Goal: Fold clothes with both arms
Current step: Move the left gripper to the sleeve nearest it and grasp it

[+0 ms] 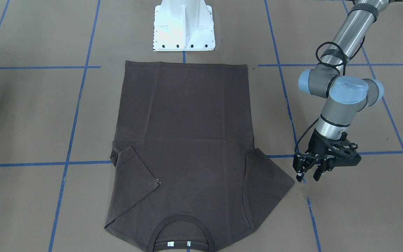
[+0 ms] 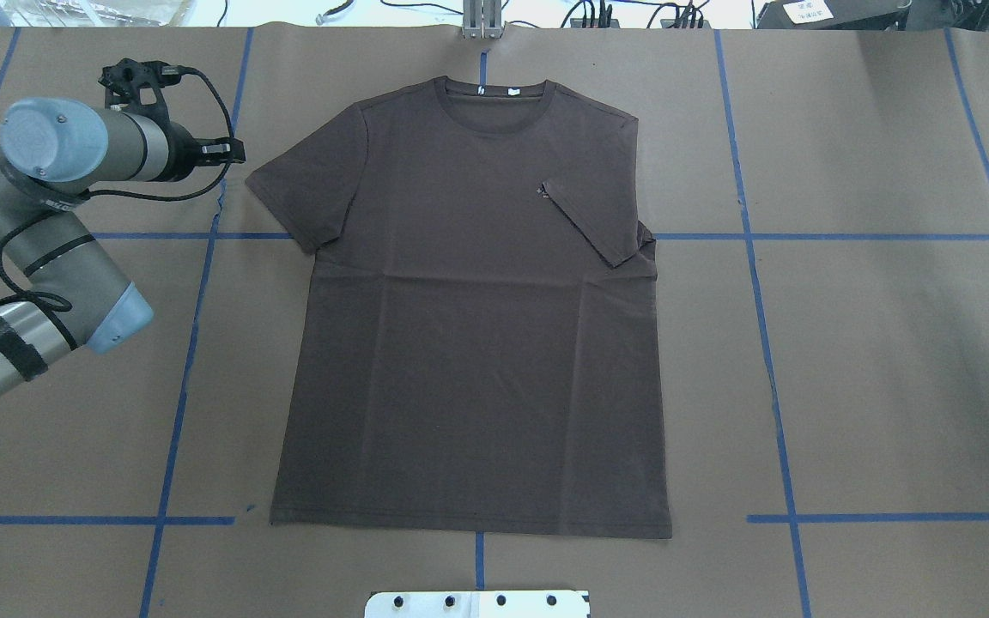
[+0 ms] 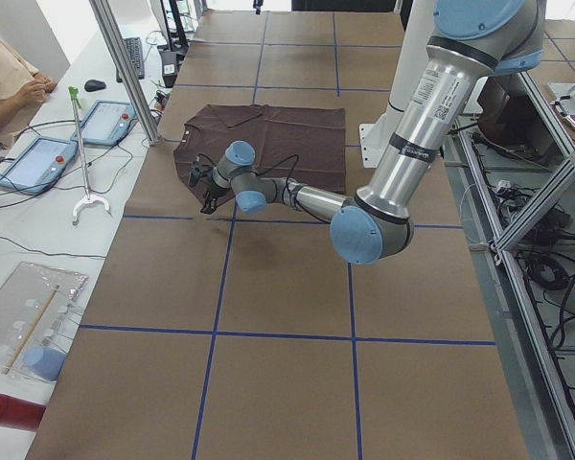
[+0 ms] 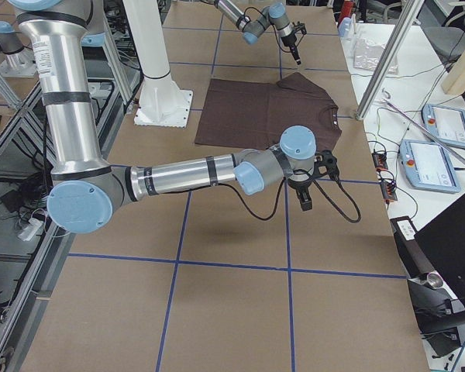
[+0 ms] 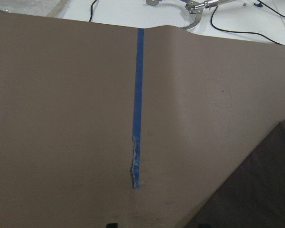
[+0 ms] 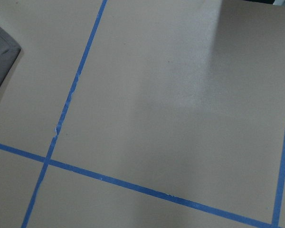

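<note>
The dark brown T-shirt (image 2: 477, 326) lies flat on the brown table, with its collar (image 2: 494, 94) away from the robot base. Its sleeve on the robot's right (image 2: 589, 215) is folded in over the chest. The other sleeve (image 2: 288, 189) lies spread out. My left gripper (image 1: 308, 175) is open and empty, low over the table just outside that spread sleeve's tip (image 1: 290, 180). It also shows in the overhead view (image 2: 235, 154). The left wrist view shows the sleeve edge (image 5: 261, 190). My right gripper (image 4: 304, 203) hangs above bare table off the shirt's other side. It is wide open.
The white pedestal base (image 1: 184, 26) stands at the shirt's hem side. Blue tape lines (image 2: 743, 236) grid the table. An operator (image 3: 10, 81) sits at a desk with tablets (image 3: 101, 120) beyond the collar end, past a metal post (image 3: 125, 67).
</note>
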`<state>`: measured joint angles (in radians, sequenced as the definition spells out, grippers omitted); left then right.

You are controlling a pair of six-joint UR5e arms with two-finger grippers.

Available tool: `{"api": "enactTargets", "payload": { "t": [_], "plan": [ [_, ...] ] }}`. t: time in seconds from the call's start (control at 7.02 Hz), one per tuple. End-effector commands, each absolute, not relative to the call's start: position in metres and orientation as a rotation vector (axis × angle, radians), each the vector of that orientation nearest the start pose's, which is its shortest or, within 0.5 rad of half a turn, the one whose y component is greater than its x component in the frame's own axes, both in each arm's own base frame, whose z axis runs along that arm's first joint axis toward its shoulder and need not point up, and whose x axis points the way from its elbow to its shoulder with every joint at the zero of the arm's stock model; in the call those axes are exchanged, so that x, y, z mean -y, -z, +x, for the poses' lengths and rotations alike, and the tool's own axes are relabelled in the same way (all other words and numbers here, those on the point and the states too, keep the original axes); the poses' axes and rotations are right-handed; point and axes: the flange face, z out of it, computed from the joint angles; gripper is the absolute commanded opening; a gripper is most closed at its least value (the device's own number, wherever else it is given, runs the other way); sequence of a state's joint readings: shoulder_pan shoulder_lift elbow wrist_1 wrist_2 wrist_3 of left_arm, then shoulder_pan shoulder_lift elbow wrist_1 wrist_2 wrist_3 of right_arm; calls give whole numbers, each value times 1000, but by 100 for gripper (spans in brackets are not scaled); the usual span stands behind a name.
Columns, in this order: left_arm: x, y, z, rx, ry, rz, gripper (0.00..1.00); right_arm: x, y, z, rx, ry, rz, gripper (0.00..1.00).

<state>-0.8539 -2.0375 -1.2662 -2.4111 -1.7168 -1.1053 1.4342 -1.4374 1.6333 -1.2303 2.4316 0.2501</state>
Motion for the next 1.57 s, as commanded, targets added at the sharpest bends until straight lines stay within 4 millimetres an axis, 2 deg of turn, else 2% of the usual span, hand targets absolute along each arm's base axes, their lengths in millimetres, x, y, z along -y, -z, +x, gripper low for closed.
{"api": "enactTargets", "payload": {
  "t": [0.0, 0.43, 0.86, 1.14, 1.28, 1.43],
  "plan": [
    [611, -454, 404, -863, 259, 496, 65, 564, -512, -19, 917, 125, 331, 100],
    [610, -452, 423, -851, 251, 502, 62, 567, -513, -20, 914, 125, 328, 100],
    [612, -452, 426, -846, 247, 502, 59, 567, -513, -20, 914, 124, 327, 100],
    [618, -449, 432, -843, 246, 501, 52, 567, -513, -20, 913, 124, 327, 100],
    [619, -448, 431, -846, 250, 502, 31, 567, -513, -20, 913, 124, 327, 100],
    [619, -448, 431, -846, 248, 502, 0, 567, -512, -20, 914, 125, 328, 100]
  ]
}}
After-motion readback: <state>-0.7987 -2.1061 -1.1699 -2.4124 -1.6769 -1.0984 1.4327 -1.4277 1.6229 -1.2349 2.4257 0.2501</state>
